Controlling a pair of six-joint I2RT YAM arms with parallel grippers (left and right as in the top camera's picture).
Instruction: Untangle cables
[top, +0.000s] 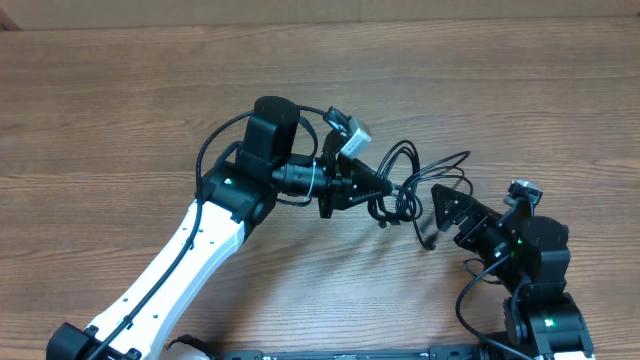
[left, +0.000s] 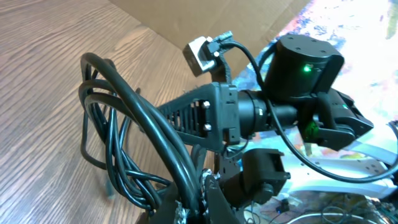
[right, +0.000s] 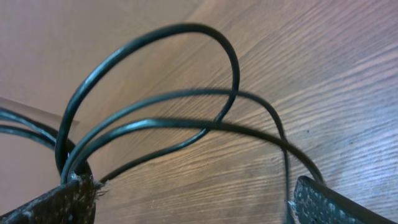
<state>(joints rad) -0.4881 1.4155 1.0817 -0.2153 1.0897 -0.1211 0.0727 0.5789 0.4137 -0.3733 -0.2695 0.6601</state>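
The cables (top: 400, 198) are a knot of thin black cords hanging above mid-table, with loops fanning to the right. My left gripper (top: 383, 187) is shut on a bunch of strands at the knot's left side. The left wrist view shows the cords (left: 149, 124) pinched between the jaws of the left gripper (left: 194, 198). Just right of the loops, my right gripper (top: 448, 215) stands open and holds nothing. In the right wrist view the right gripper (right: 193, 208) has its fingers wide apart, and cable loops (right: 186, 26) arch over the gap between them. One strand runs close by the right finger.
The wooden table (top: 120, 100) stretches bare to the left and back. A cardboard wall (left: 205, 18) stands at the far edge. The right arm's body (left: 301, 68) sits close behind the cables in the left wrist view. Thicker arm wires (top: 470, 300) hang near the right base.
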